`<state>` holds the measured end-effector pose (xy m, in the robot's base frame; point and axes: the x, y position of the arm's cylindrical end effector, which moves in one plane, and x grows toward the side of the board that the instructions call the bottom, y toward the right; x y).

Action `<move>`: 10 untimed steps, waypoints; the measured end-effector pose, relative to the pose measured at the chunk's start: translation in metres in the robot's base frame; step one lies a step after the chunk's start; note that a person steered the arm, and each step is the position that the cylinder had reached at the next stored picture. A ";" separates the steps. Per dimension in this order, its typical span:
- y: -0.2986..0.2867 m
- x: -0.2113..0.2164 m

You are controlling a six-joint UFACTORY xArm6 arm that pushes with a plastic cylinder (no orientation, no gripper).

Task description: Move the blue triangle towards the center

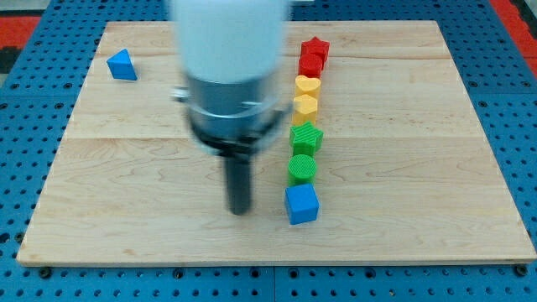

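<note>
The blue triangle (122, 65) lies near the board's top left corner. My tip (240, 210) rests on the wooden board (126, 184) below the middle, far to the lower right of the blue triangle. It stands a little to the left of the blue cube (302, 204). The arm's white and dark body hides the board's upper middle.
A column of blocks runs down right of the middle: a red star (315, 48), a red block (310, 63), a yellow heart (307, 85), a yellow block (305, 106), a green block (306, 137), a green cylinder (302, 168), then the blue cube.
</note>
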<state>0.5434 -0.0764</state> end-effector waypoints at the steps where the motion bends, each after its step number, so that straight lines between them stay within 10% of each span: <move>1: -0.048 -0.083; 4: -0.148 -0.242; 6: -0.219 -0.254; 8: -0.066 -0.319; 10: -0.224 -0.307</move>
<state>0.2364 -0.3003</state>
